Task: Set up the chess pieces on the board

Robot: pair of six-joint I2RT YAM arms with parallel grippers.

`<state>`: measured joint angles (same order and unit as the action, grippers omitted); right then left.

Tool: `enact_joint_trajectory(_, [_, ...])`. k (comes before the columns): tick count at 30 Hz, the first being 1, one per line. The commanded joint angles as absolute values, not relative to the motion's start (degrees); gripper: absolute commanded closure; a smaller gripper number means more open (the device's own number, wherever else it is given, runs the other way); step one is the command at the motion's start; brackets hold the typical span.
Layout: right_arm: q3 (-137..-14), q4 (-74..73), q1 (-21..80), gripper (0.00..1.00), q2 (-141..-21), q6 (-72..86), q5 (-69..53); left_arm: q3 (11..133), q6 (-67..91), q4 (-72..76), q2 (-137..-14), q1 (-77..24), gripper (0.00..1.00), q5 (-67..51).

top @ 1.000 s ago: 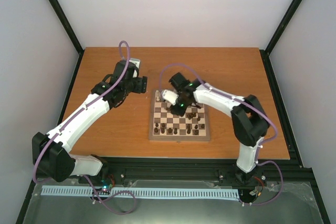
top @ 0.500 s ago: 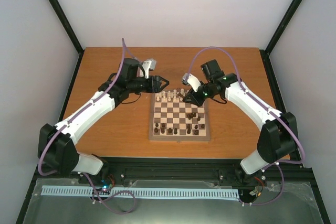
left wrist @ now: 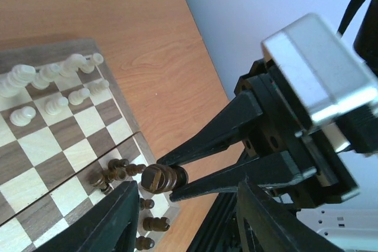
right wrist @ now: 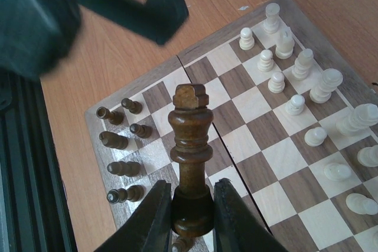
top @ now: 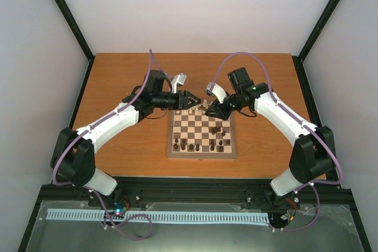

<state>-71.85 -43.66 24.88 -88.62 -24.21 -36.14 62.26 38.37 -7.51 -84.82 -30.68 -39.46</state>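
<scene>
My right claw (right wrist: pixel 192 218) is clamped on the base of a tall dark brown turned wooden chess piece (right wrist: pixel 190 128), held above the far right of the checkered wooden board (top: pixel 201 156). Its long axis runs across the fingers, crown end toward my left claw. My left claw (top: pixel 190 100) gapes wide and empty just opposite, close in. Small cream-white wooden pieces (right wrist: pixel 303 63) line the far rows and small dark brown wooden pieces (right wrist: pixel 124 168) stand toward the near edge, above the orange-brown wooden counter (top: pixel 118 81).

Left tool (top: pixel 194 100) spread — right tool (right wrist: pixel 192 208) pinched.

An orange-brown wooden surface (top: pixel 118 75) fills mid-frame, pale walls (top: pixel 195 10) behind; a white slotted strip (top: pixel 177 218) crosses the bottom
</scene>
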Motion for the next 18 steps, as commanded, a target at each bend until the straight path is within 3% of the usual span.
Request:
enact_joint_trajectory(1, [-71.41, -42.65, 24.49, 0.90, -87.21, -24.69, -38.61, 64.70, 38.69, -6.78, -87.24, -32.08, 0.53, -41.33])
enact_joint_trajectory(9, [-71.46, -42.63, 24.48, 0.89, -87.19, -24.60, -38.80, 67.67, 36.30, -9.11, -90.75, -34.44, 0.57, -42.64])
enact_joint_trajectory(18, [-71.46, -42.89, 24.49, 0.89, -87.45, -24.87, -39.28, 69.04, 35.53, -10.45, -92.48, -35.07, 0.73, -42.82])
